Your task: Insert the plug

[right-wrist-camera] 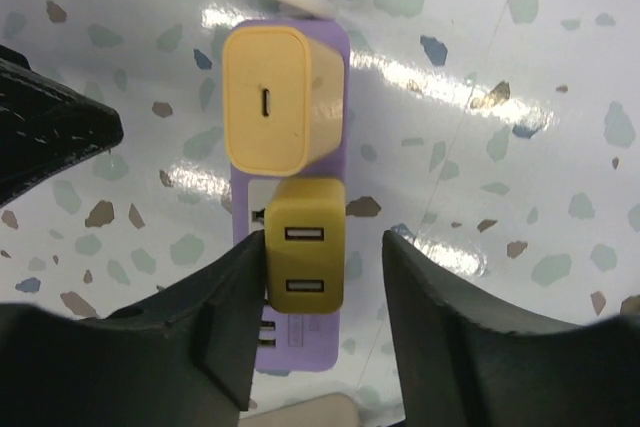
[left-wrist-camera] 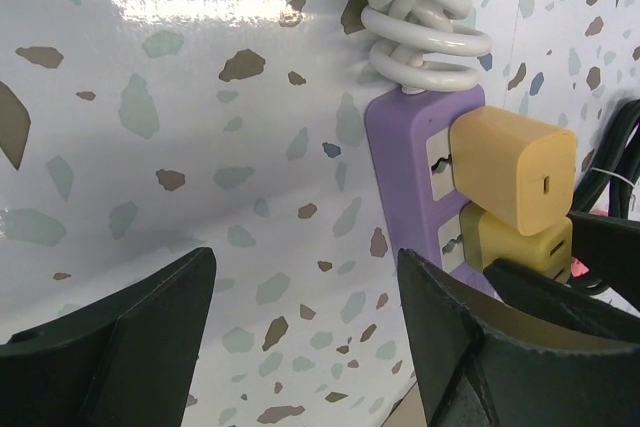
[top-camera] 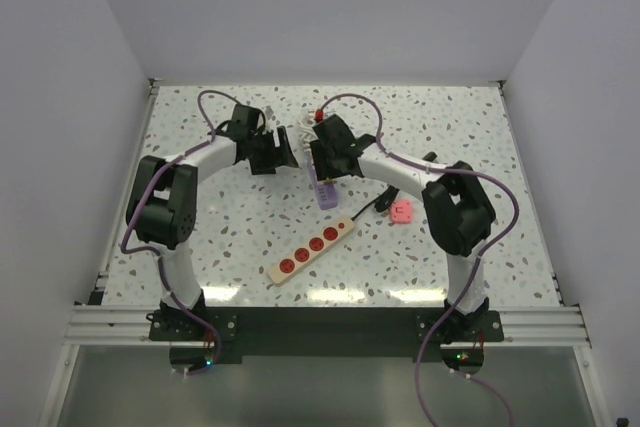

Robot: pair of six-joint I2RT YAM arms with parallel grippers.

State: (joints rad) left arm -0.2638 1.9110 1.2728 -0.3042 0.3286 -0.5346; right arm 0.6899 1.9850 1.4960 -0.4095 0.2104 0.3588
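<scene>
A purple power strip (top-camera: 327, 192) lies mid-table with its white cord coiled (left-wrist-camera: 425, 17) at one end. A light yellow charger (right-wrist-camera: 268, 97) and a darker yellow two-port USB plug (right-wrist-camera: 306, 257) both sit on the strip (right-wrist-camera: 300, 347). My right gripper (right-wrist-camera: 325, 277) is open around the darker plug: the left finger touches its side and the right finger stands apart from it. My left gripper (left-wrist-camera: 305, 327) is open and empty just left of the strip (left-wrist-camera: 395, 177), over bare table. Both plugs show in the left wrist view, the light one (left-wrist-camera: 515, 162) above the dark one (left-wrist-camera: 515, 237).
A white power strip with red sockets (top-camera: 312, 247) lies diagonally nearer the arm bases. A pink block (top-camera: 402, 211) lies to the right of it. The two grippers (top-camera: 275, 152) (top-camera: 325, 162) are close together.
</scene>
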